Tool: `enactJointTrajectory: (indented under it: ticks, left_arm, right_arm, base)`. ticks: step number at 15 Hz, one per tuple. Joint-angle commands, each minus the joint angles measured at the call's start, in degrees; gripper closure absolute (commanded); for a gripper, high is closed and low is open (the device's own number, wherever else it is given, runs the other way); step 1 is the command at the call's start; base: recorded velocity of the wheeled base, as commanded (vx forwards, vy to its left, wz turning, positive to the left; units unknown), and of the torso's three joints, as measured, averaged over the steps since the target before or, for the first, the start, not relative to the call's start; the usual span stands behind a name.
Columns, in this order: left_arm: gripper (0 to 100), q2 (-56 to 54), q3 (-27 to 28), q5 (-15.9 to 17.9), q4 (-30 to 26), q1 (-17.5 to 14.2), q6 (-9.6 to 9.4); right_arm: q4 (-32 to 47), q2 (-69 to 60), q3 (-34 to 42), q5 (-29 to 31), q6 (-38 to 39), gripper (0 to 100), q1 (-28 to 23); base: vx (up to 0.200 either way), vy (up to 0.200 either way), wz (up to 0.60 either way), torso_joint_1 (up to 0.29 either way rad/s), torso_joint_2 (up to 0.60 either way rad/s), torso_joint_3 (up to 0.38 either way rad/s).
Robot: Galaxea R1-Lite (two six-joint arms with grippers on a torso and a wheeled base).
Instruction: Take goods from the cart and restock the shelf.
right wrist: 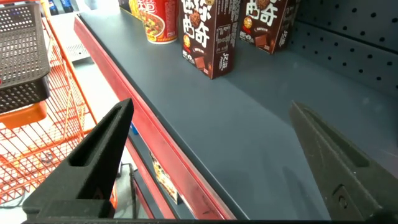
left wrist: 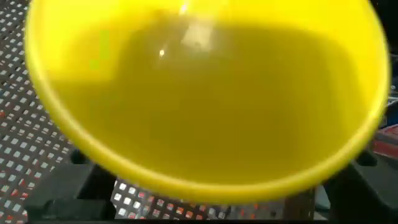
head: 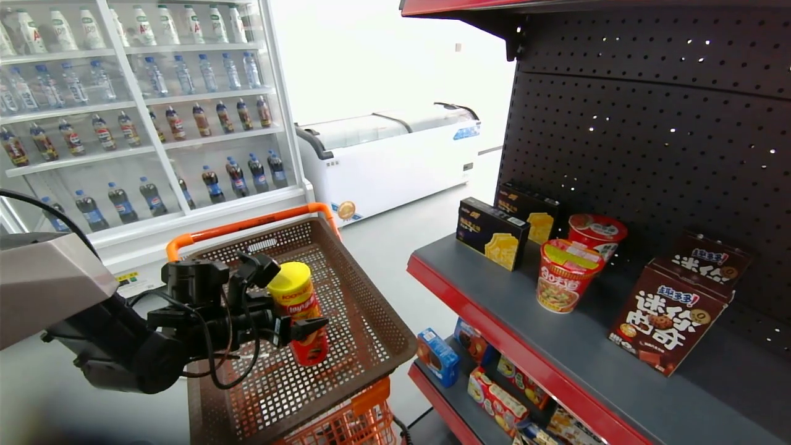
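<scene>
— Whereabouts of the tall red snack tube (head: 307, 346) with the yellow plastic lid (left wrist: 199, 93)?
— Upright in the middle of the brown perforated basket (head: 371, 296) on the orange cart (head: 247, 224), between the open fingers of the left gripper (head: 301, 298); not yet held.
— Handling?
— Likely light, stiff yet dentable, slick. Best held mid-wall, never by the lid.
— And the right gripper (right wrist: 211, 109)?
— Spread wide, empty, above the grey shelf (head: 494, 290) near its red front edge.

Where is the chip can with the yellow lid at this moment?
In the head view the chip can is on the left, between the open fingers of the left gripper in the cart's brown basket, apart from the shelf on the right.
</scene>
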State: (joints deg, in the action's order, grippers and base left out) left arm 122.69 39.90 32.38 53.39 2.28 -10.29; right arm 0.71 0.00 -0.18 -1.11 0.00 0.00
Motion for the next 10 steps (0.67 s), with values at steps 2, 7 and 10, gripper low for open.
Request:
enactJointTrajectory:
  ticks: [2,7,10]
  left_arm:
    - [0,2.6,0.5,-0.3,0.0,0.6,-0.08]
    - [0,5.0,0.6,-0.4,1.0,0.5,-4.21]
    - [0,6.2,1.9,-0.1,1.2,0.5,-5.44]
  right_arm:
    - [0.0,0.0,0.0,0.0,0.0,0,0.0]
    - [0.0,0.0,0.0,0.0,0.0,0,0.0]
    - [0.0,0.0,0.0,0.0,0.0,0,0.0]
  base:
    - [0.0,0.0,0.0,0.0,0.0,0.0]
    - [0.0,0.0,0.0,0.0,0.0,0.0]
    - [0.0,0.0,0.0,0.0,0.0,0.0]
